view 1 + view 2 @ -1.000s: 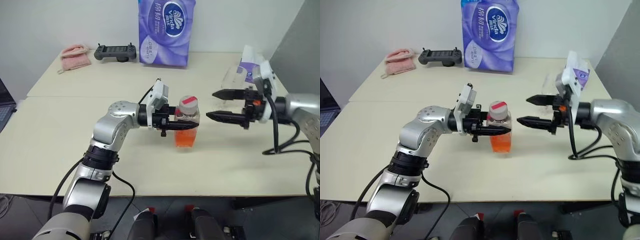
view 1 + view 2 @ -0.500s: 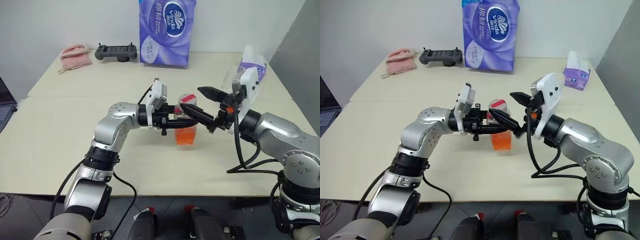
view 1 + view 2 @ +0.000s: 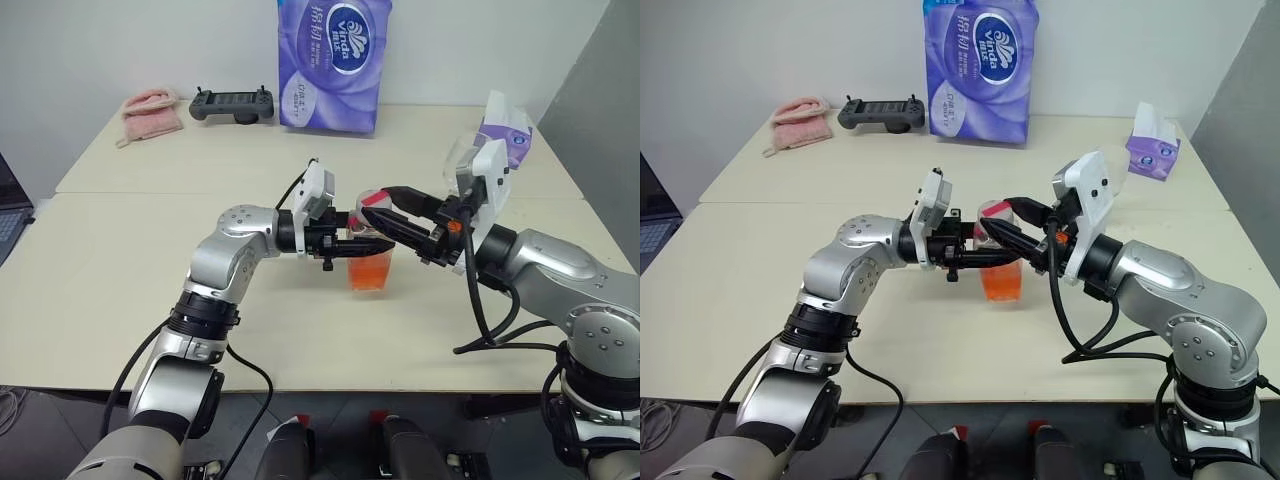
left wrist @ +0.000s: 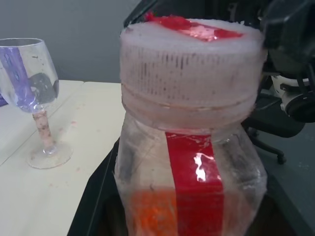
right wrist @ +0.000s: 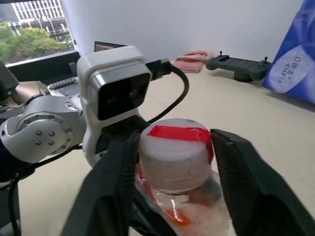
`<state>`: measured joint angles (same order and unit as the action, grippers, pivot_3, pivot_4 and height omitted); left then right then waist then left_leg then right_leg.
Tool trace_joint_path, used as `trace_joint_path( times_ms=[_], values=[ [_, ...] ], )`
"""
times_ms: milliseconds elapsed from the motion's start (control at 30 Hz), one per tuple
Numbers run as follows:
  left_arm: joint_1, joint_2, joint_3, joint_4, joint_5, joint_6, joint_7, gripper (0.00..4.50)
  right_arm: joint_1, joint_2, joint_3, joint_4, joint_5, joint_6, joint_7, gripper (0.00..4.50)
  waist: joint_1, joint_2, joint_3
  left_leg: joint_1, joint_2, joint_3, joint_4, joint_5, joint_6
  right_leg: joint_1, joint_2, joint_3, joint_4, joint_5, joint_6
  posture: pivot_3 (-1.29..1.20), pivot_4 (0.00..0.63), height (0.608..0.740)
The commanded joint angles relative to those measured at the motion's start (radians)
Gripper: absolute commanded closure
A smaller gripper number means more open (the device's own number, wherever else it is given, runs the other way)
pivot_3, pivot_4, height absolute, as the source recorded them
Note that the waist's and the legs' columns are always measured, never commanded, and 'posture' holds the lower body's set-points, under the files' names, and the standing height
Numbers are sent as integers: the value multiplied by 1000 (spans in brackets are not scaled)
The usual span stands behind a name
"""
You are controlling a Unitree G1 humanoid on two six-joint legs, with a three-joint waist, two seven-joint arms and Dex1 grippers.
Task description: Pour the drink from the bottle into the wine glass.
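Standing near the table's (image 3: 150, 300) middle, the bottle (image 3: 371, 262) — orange drink (image 3: 371, 272) low in its body — is clamped around its upper body by the left gripper (image 3: 365, 244). Right gripper (image 3: 385, 208) brackets the cap (image 5: 174, 150), fingers (image 5: 246, 184) either side, seemingly just short of contact. Wine glass (image 4: 37, 101) stands beyond, upright — apparently empty.

Beige tabletop (image 3: 120, 250). Along its far edge: pink cloth (image 3: 151, 112) on the left, black game controller (image 3: 232, 103) beside it, purple tissue-roll pack (image 3: 331, 62) standing upright. Purple tissue box (image 3: 1153, 146) at far right.
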<state>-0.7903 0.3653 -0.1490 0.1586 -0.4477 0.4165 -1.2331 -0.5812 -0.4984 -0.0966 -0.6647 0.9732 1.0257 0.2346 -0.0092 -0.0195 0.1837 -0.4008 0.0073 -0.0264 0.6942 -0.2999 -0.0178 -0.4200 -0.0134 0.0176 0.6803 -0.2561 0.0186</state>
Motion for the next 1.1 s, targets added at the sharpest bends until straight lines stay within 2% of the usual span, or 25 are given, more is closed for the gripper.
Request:
trace_joint_path(
  times_ms=[33,233,300,400,467,533,667,767,967,1100],
  values=[
    [-26,-6,17,-26,-10,-19,2,2739,-16,-13,5,-29,16,-8,9,2698,0,0,0,0,0,0,0,0,0,0,0,0,0,0,0,0,150,740],
    [-24,-5,18,-32,-13,-15,5,2739,-23,-17,12,-21,12,-18,24,2698,0,0,0,0,0,0,0,0,0,0,0,0,0,0,0,0,150,740],
    [-23,-5,18,-41,-21,-7,-1,2739,-36,-58,9,11,3,-44,116,2698,0,0,0,0,0,0,0,0,0,0,0,0,0,0,0,0,150,740],
    [-18,5,8,-83,-50,23,-37,2739,-77,-246,64,166,-113,-170,476,2698,1,1,1,0,-1,0,0,0,0,0,0,0,0,0,0,0,150,740],
    [-16,13,2,-102,-62,39,-60,2739,-152,-323,126,324,-188,-263,679,2698,0,1,1,0,-1,0,0,0,0,1,0,-1,-1,0,0,0,150,740],
    [-21,9,2,-104,-66,49,-65,2739,-228,-346,176,469,-245,-322,802,2698,-3,1,1,1,0,0,0,0,0,1,1,0,-1,0,0,0,150,740],
    [-31,-10,3,-93,-63,45,-54,2739,-333,-336,218,671,-326,-373,930,2698,-14,1,1,1,2,0,0,0,0,0,3,0,-1,0,0,0,150,740],
    [-27,-18,2,-90,-60,39,-47,2739,-326,-351,165,657,-288,-286,928,2131,-15,1,1,0,2,1,-1,0,0,-1,2,0,-1,0,0,0,150,740],
    [-18,-14,7,-82,-52,29,-37,2739,-157,-385,-11,440,-189,-133,791,27,-7,1,1,-1,0,0,1,0,0,0,-5,0,-1,0,0,0,150,740],
    [-16,-8,13,-75,-47,25,-31,2739,-46,-348,-127,264,-97,-43,635,27,-2,1,1,0,0,0,1,0,0,0,-5,0,0,0,0,0,150,740]
  ],
)
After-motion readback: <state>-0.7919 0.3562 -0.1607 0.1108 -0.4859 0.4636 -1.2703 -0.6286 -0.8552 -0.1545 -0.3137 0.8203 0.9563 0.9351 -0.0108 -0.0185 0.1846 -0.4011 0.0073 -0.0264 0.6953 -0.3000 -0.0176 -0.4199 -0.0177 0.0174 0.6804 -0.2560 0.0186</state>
